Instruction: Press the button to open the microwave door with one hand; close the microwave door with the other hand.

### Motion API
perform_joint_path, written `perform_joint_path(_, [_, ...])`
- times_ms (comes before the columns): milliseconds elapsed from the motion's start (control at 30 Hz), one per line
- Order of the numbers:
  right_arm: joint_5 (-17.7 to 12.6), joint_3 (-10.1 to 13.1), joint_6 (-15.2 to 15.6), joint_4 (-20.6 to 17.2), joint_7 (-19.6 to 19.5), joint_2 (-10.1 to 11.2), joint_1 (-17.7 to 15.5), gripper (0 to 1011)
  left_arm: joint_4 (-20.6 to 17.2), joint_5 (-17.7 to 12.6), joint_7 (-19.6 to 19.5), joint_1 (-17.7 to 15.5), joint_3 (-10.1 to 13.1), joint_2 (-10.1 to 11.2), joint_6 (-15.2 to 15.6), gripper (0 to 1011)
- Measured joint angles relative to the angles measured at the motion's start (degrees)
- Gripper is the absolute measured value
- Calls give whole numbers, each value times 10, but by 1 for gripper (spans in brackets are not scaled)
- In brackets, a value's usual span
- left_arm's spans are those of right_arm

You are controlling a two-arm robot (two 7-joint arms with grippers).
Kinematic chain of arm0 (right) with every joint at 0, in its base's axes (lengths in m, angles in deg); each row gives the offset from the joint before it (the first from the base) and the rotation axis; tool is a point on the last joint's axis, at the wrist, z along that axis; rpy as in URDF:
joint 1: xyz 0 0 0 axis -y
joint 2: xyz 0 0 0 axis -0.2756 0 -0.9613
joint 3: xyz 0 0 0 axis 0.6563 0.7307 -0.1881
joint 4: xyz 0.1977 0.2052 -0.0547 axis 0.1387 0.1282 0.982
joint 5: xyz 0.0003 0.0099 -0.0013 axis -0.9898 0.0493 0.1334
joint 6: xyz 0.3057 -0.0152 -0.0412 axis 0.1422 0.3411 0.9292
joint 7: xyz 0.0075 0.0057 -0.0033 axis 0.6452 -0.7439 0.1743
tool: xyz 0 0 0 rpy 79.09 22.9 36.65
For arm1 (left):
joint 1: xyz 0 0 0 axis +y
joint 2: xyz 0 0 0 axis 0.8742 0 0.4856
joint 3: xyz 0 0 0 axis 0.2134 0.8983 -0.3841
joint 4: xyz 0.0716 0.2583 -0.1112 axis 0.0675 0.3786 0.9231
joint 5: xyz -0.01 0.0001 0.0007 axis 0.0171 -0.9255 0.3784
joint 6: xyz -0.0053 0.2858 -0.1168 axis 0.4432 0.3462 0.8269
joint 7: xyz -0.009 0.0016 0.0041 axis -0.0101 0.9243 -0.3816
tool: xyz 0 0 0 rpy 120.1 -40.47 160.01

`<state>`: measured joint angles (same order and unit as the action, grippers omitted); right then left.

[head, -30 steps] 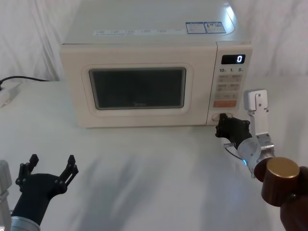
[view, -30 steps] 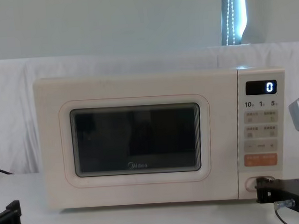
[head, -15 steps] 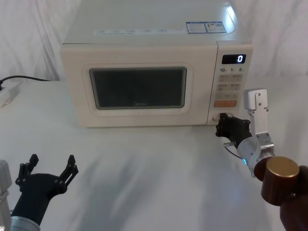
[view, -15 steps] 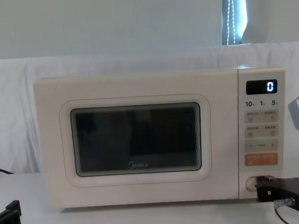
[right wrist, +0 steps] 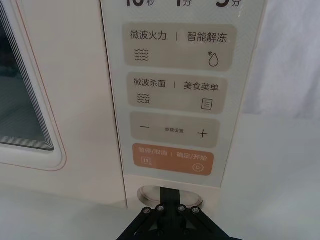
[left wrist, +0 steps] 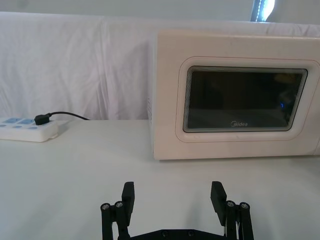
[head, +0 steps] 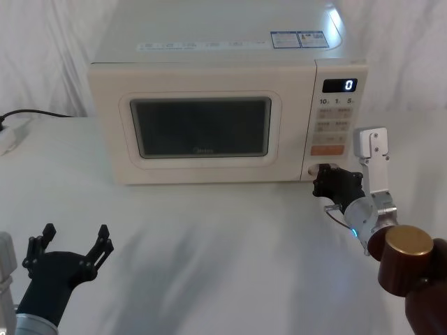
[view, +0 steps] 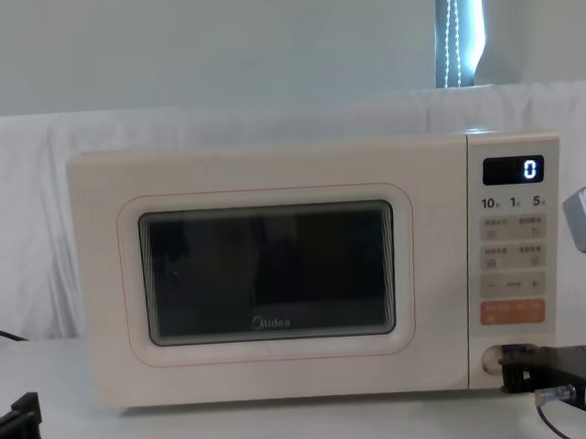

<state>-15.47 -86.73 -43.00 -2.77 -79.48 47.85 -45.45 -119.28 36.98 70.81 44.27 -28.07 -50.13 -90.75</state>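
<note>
In the head view the right gripper [head: 323, 179] sits at the lower right of the microwave's front, its black fingers drawn together into one narrow tip that meets the button [right wrist: 149, 193], the wide pill-shaped key at the very bottom of the control panel [right wrist: 172, 95], just under the orange key [right wrist: 172, 159]. Clenched like this, the fingers seem meant to work as a single poking point rather than a grasp, which suits a press on a recessed key. In the right wrist view the tip lies across the middle of the button, at the lower centre of the frame. The door [head: 200, 125] fills the middle of the head view and is shut flush with the body, so the press has not yet released it. The left gripper [head: 73, 239] waits at the lower left of the head view, well apart from the microwave, its fingers spread wide and holding nothing, probably kept ready to push the door closed afterwards. The microwave stands on a smooth white table, with white cloth hanging behind it; a power strip [left wrist: 27, 129] with a black plug lies at the middle left of the left wrist view.
</note>
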Motion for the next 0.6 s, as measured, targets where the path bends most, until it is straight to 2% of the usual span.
perform_joint_path(600, [3,2,-4,13,-1,-1,9,0,0,0,0,0,0,0,0,1001])
